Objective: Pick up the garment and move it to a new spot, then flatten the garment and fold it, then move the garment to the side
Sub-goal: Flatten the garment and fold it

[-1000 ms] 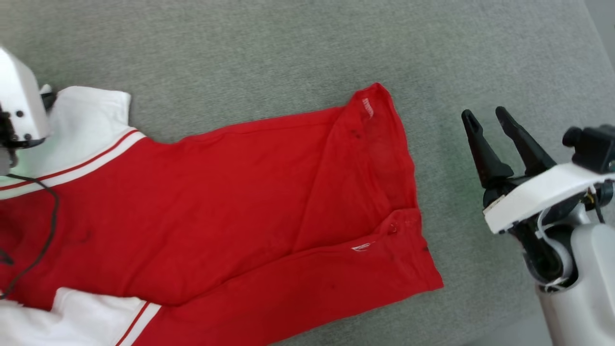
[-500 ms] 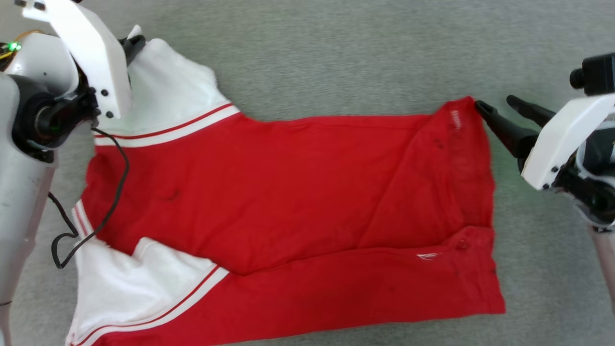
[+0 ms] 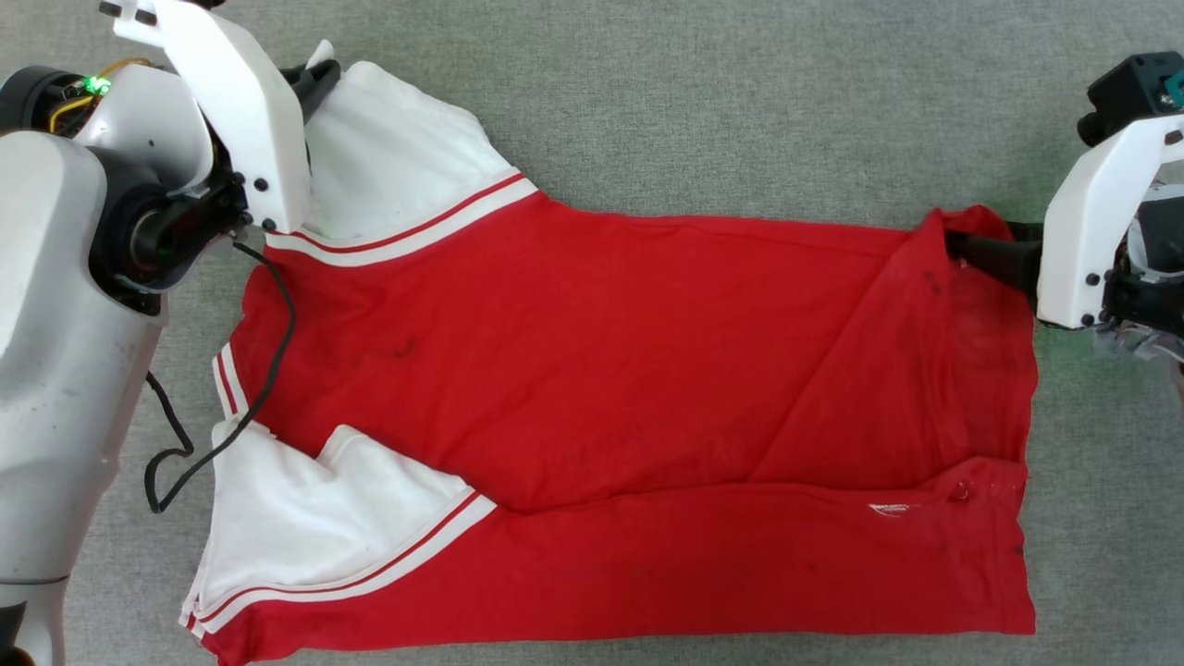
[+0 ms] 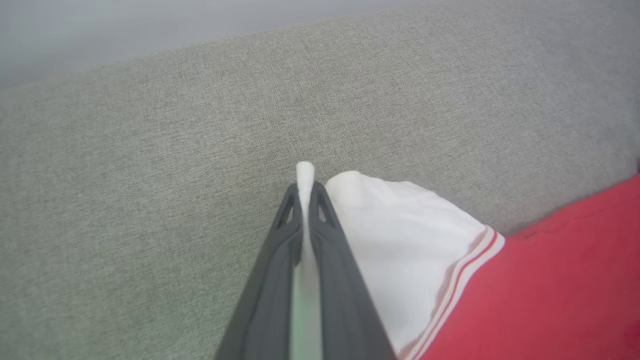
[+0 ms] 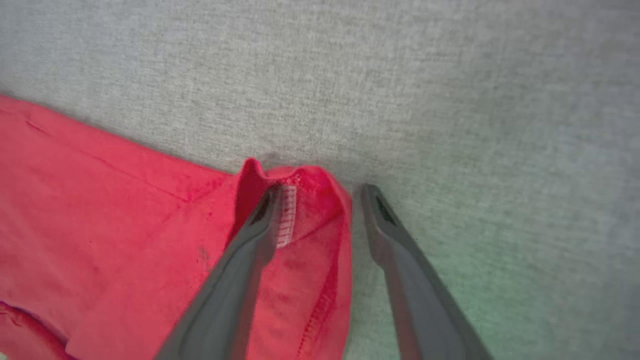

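The left arm (image 3: 55,305) is showing a scuffed pale grey shell and a white bracket (image 3: 242,111) studded with dark screws. A thin black cable (image 3: 275,370) is looping beneath it; a green light (image 3: 92,85) is glowing. The right arm (image 3: 1147,305) is carrying a similar white plate (image 3: 1090,236) and a black camera block (image 3: 1128,88). The left pincer (image 4: 303,192) and right pincer (image 5: 322,190) are showing slim dark grey fingers.

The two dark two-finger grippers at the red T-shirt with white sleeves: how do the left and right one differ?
The left gripper is shut; the right gripper stands open. The left gripper pinches the white sleeve; the right gripper has the red hem corner between its fingers, unclamped. Both are at the far edge of the red T-shirt.
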{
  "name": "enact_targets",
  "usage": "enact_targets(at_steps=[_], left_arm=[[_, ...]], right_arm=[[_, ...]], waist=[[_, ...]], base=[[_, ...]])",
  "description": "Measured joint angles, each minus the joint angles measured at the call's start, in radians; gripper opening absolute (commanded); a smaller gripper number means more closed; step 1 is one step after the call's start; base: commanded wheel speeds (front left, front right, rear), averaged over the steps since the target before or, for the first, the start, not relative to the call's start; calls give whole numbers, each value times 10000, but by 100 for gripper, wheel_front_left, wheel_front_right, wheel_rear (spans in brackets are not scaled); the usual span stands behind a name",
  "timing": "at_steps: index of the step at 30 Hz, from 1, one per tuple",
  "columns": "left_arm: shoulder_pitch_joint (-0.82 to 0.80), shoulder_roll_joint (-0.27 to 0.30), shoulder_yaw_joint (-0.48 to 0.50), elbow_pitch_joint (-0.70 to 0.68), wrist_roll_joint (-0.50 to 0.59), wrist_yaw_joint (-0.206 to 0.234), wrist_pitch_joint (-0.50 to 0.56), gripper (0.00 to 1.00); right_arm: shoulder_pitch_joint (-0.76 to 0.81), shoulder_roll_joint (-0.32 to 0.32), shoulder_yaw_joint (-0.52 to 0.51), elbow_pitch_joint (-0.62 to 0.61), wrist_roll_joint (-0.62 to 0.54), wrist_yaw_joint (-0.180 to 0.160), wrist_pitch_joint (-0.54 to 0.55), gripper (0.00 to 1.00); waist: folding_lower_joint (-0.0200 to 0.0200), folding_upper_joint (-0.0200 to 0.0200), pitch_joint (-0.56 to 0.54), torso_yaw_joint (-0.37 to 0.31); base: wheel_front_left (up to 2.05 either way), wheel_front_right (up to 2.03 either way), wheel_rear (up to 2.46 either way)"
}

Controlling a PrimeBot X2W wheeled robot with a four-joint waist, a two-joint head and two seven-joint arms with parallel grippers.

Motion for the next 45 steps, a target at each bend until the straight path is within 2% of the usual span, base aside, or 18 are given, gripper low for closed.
enact_targets(at_steps=[5, 12, 16, 26, 32, 36, 38, 39, 40, 41, 42, 43, 44, 45], left_arm=[[18, -67, -21, 138, -23, -73, -255, 0], [574, 127, 332, 46, -105, -56, -1083, 0], [1379, 332, 717, -382, -280, 190, -1737, 0], [5344, 752, 1816, -1916, -1047, 1189, -3304, 0], [7670, 451, 2111, -2424, -1613, 1668, -3889, 0], [8763, 96, 2052, -2322, -1927, 1785, -4034, 0], [9152, -84, 2044, -2173, -2056, 1831, -4195, 0], [9275, -165, 2025, -2065, -2121, 1839, -4201, 0], [9389, -255, 1992, -1967, -2234, 1781, -4195, 0], [9490, -357, 1971, -1870, -2330, 1760, -4199, 0], [9577, -449, 1977, -1764, -2387, 1758, -4234, 24], [9627, -508, 1954, -1684, -2420, 1737, -4238, 76], [9635, -531, 1941, -1613, -2431, 1705, -4286, 100], [9635, -545, 1944, -1574, -2406, 1695, -4380, 100]], right_arm=[[-14, -21, 63, 50, 6, -12, 0, 0], [10, -280, 270, -784, -267, -10, -1429, 0], [545, -418, -10, -1177, -408, -10, -2015, 0], [3047, -132, -848, -1833, -499, -6, -2706, 0], [4427, 215, -1168, -1781, -662, -4, -3281, 0], [5156, 462, -1440, -1457, -756, -4, -3789, 1], [5506, 568, -1505, -1292, -756, -4, -3977, 5], [5661, 619, -1505, -1220, -796, -4, -4111, 19], [5814, 671, -1505, -1149, -807, -4, -4174, 46], [5949, 723, -1505, -1076, -807, -4, -4266, 100], [6048, 777, -1475, -1039, -809, -4, -4364, 100], [6133, 809, -1467, -1007, -809, -8, -4454, 100], [6202, 817, -1457, -988, -809, -12, -4537, 100], [6280, 823, -1450, -1011, -809, -12, -4661, 100]], waist=[[0, 0, -143, 97], [1, 0, -675, 163], [1, 0, -1154, 203], [1, 0, -2542, 293], [1, 0, -3111, 383], [1, 1, -3288, 375], [1, 0, -3333, 350], [1, 1, -3355, 331], [1, 0, -3379, 306], [1, 1, -3397, 274], [1, 0, -3412, 233], [1, 0, -3430, 190], [1, 0, -3461, 151], [1, 0, -3498, 109]], base=[[0, 0, 0], [0, 0, 0], [0, 0, 0], [0, 0, 0], [0, 0, 0], [0, 0, 0], [0, 0, 0], [0, 0, 0], [0, 0, 0], [0, 0, 0], [0, 0, 0], [0, 0, 0], [0, 0, 0], [0, 0, 0]])
